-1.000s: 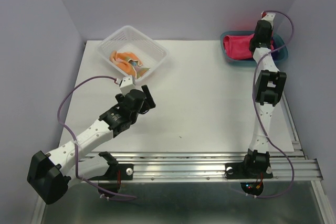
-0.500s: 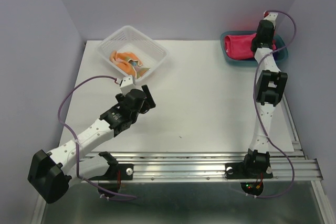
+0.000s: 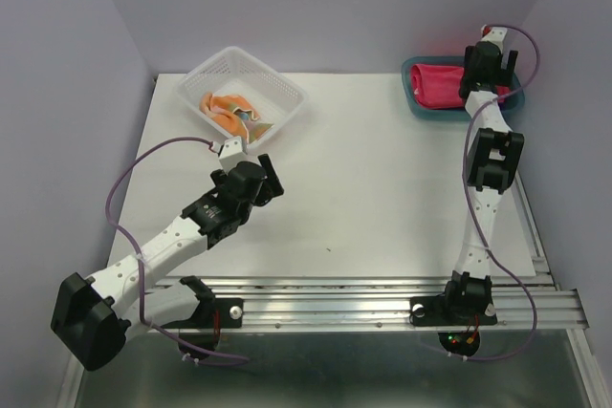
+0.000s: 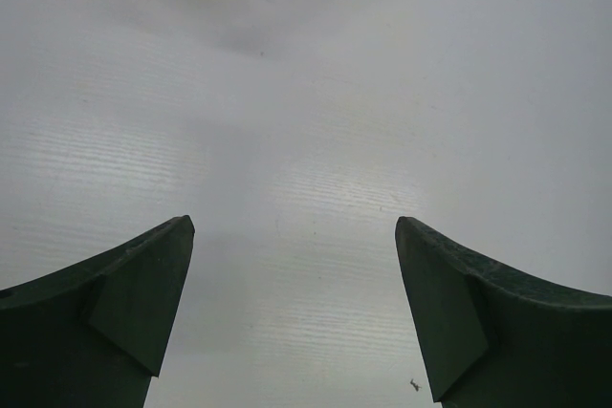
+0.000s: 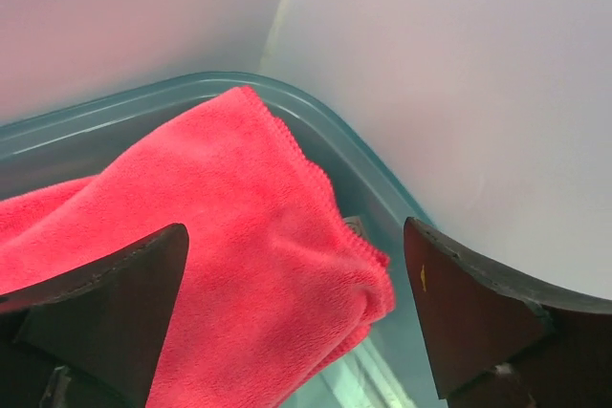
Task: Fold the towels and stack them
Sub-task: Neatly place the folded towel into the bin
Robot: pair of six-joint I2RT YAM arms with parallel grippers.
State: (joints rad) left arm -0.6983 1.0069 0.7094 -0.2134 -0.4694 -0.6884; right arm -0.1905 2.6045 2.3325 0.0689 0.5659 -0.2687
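Since the right jaws hang spread wide just over the folded hot pink cloth towel, pinching nothing, I read this as the stacking step. The pink one lies in the shallow teal plastic tray, far right, and nothing else shows in there. The crumpled pale orange towel sits in the white mesh basket, far left. Left jaws are spread too, over the bare white surface near the basket. Next move: fetch orange, fold flat, stack on pink. No purple towel in view.
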